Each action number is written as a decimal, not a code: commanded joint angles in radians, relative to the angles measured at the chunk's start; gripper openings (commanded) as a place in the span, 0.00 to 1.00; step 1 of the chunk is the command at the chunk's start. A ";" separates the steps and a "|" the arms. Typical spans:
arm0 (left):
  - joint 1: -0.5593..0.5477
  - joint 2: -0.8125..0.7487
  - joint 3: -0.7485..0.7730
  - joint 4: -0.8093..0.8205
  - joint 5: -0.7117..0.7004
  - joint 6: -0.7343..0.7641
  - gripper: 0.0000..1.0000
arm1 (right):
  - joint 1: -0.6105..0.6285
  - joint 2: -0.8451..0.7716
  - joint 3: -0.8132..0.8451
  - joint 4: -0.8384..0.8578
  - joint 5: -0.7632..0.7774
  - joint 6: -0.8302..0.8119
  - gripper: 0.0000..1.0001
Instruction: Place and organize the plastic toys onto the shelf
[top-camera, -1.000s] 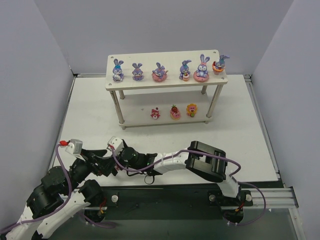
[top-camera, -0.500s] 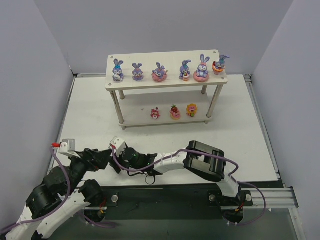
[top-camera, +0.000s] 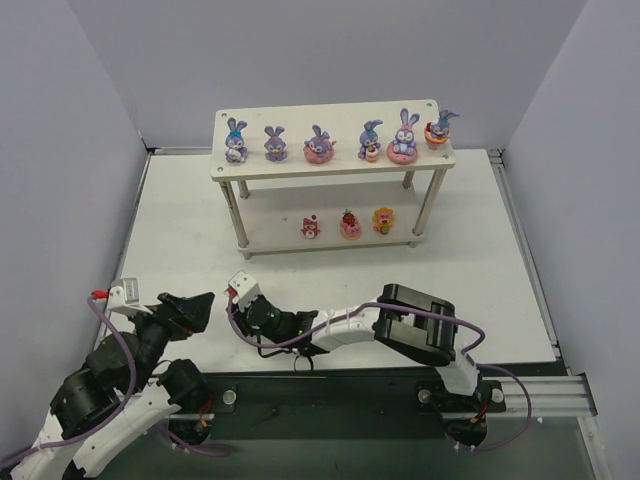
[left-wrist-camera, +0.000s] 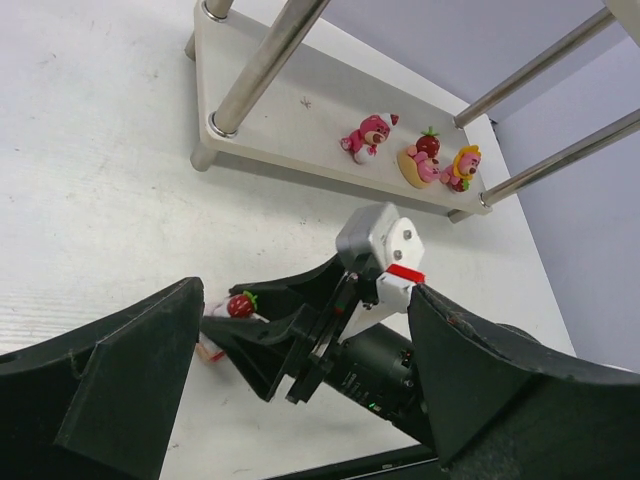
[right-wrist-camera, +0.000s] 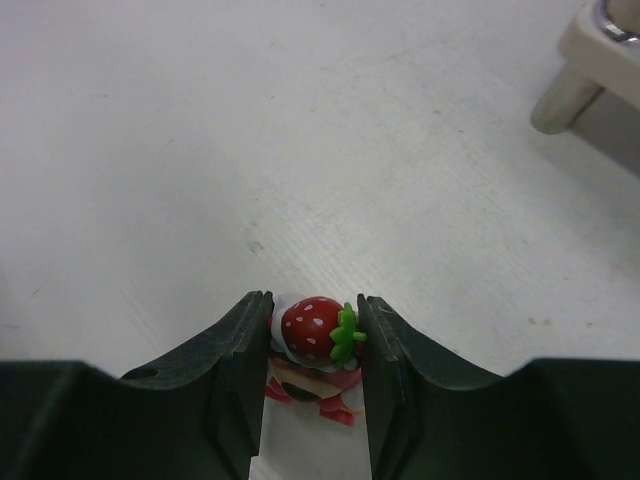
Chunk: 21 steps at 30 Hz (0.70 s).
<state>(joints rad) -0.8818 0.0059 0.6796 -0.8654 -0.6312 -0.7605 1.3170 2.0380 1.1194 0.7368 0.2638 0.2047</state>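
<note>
Down near the front of the counter, the right hand pinches a strawberry-topped toy just above the surface, while the left hand gapes wide just beside it. Well apart, the shelf carries six bunnies along its top board and three pink bears on the lower board.

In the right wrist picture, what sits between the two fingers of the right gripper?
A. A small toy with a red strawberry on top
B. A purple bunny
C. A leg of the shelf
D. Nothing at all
A: the right wrist view shows the strawberry-topped toy between the two fingers of the right gripper, which touch it on both sides.
</note>
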 joint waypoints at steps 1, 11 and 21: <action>0.006 -0.021 0.031 -0.004 -0.028 -0.016 0.93 | -0.010 -0.114 0.020 0.013 0.245 -0.051 0.00; 0.007 -0.015 0.028 0.002 -0.018 -0.016 0.93 | -0.171 -0.171 0.072 0.007 0.302 -0.073 0.00; 0.007 -0.021 0.024 0.006 -0.009 -0.011 0.93 | -0.282 -0.069 0.229 0.001 0.284 -0.083 0.00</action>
<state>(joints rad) -0.8806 0.0059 0.6800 -0.8677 -0.6426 -0.7742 1.0454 1.9335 1.2446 0.7063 0.5251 0.1318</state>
